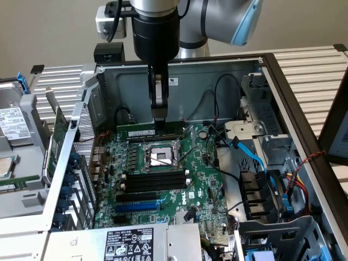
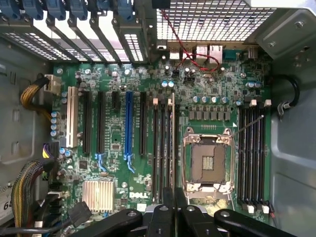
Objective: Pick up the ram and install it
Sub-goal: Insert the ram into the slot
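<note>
Green ram [image 1: 136,132] (on edge by the processor socket [image 1: 161,156]) sits clamped between the gripper [image 1: 159,122] fingers.

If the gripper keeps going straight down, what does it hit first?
The gripper is shut on the ram, on edge beside the CPU socket; straight down, the memory slots under it come first, not yet touching.
</note>
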{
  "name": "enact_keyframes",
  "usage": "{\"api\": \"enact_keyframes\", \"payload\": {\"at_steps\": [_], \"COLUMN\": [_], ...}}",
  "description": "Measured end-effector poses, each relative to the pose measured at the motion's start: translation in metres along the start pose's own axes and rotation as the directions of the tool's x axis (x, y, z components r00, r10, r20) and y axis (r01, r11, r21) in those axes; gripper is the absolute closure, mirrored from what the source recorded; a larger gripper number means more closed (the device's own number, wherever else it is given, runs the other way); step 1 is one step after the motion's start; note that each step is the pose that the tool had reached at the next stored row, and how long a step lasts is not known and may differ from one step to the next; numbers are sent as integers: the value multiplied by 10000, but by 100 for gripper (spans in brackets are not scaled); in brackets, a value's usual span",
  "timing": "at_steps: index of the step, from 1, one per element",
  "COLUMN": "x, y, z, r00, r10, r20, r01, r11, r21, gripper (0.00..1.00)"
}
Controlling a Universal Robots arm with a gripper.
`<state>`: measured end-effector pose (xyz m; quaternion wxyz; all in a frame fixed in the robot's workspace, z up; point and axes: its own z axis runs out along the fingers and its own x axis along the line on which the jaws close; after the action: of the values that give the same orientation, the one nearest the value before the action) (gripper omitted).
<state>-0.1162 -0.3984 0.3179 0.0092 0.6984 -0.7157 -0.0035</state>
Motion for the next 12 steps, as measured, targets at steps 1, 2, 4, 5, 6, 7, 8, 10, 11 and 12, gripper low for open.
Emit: {"api": "enact_keyframes", "payload": {"at_steps": [1, 2, 4, 5, 6, 7, 8, 10, 11, 12], "x": [0, 0, 2, 5, 10, 13, 14, 20, 25, 30], "y": [-2, -4, -9, -12, -16, -20, -20, -22, -23, -23], "z": [13, 24, 38, 43, 48, 55, 65, 77, 81, 84], "r00": [10000, 10000, 10000, 10000, 10000, 10000, 10000, 10000, 10000, 10000], "r10": [0, 0, 0, 0, 1, 1, 3, 6, 7, 8], "r20": [0, 0, 0, -1, -2, -1, 0, -1, -1, -1], "r01": [0, 0, 0, 0, -1, -1, -3, -6, -7, -8], "r11": [10000, 10000, 10000, 10000, 10000, 10000, 10000, 10000, 10000, 10000], "r21": [0, 0, 0, -1, -1, -1, 0, -1, -1, -1], "gripper": [87, 87, 87, 87, 87, 87, 87, 87, 87, 87]}}
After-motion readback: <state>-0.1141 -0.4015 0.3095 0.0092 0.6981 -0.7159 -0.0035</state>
